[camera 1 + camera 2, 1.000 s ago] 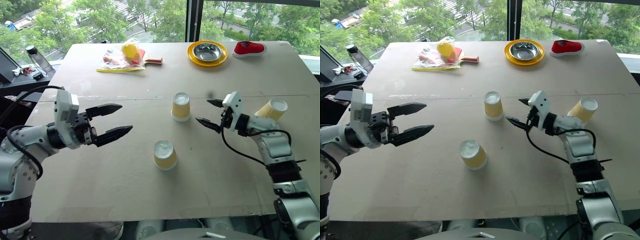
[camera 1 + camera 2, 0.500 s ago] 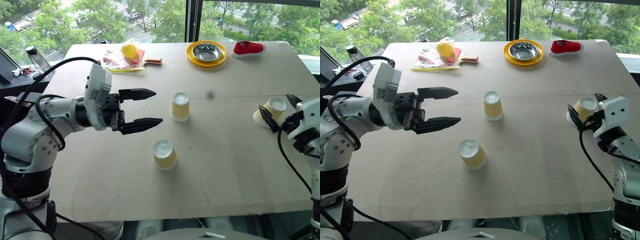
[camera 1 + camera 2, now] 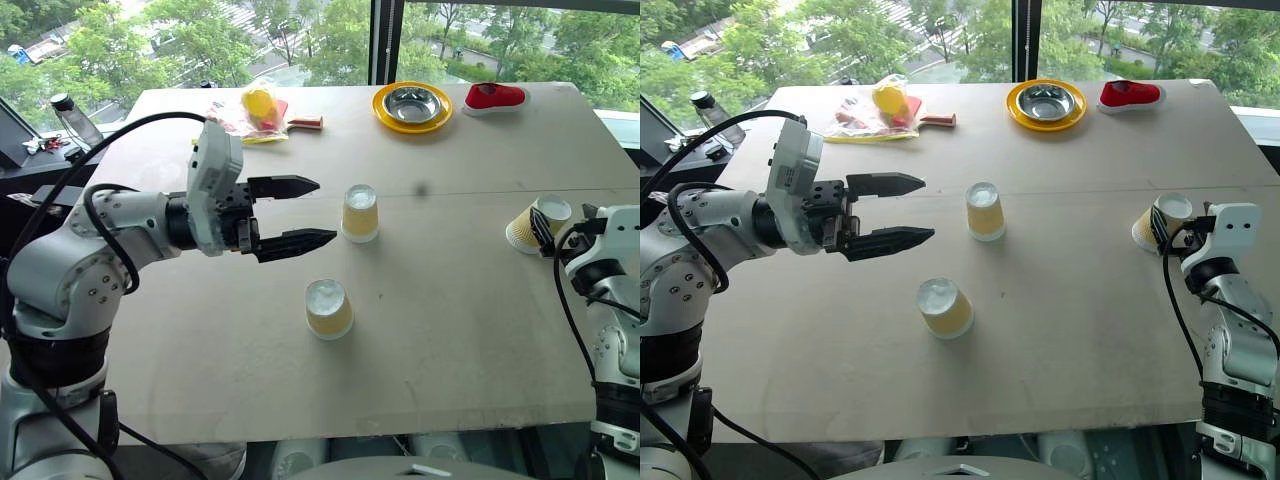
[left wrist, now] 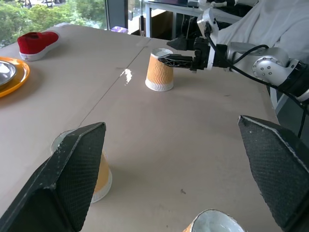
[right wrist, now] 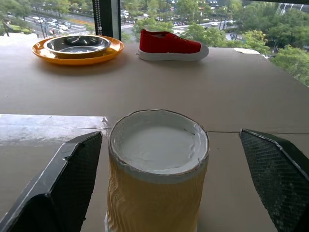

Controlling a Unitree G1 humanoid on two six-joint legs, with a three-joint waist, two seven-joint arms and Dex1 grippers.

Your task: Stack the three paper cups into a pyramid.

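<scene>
Fingers of your left gripper (image 3: 305, 212) stand wide apart and hold nothing, pointing across the table (image 3: 450, 330) toward its middle. Just past their tips stands one paper cup (image 3: 360, 213), base up, apart from them; a second paper cup (image 3: 328, 309), also base up and slightly tilted, stands below and near those fingers, nearer your body. Your right gripper (image 5: 159, 183) likewise has its fingers spread wide, and the third paper cup (image 5: 158, 170) stands upside down between them at the table's right edge; whether either pad touches its wall cannot be told. From the left wrist view, the right fingers (image 4: 176, 59) reach alongside this cup's upper wall. All three cups stand well apart from one another, none stacked. Beyond the right fingers lie a steel bowl (image 5: 77, 44) on a yellow plate (image 5: 104, 53) and a red shoe (image 5: 169, 44); beyond the left fingers, a plastic bag (image 3: 240, 120) of items.
</scene>
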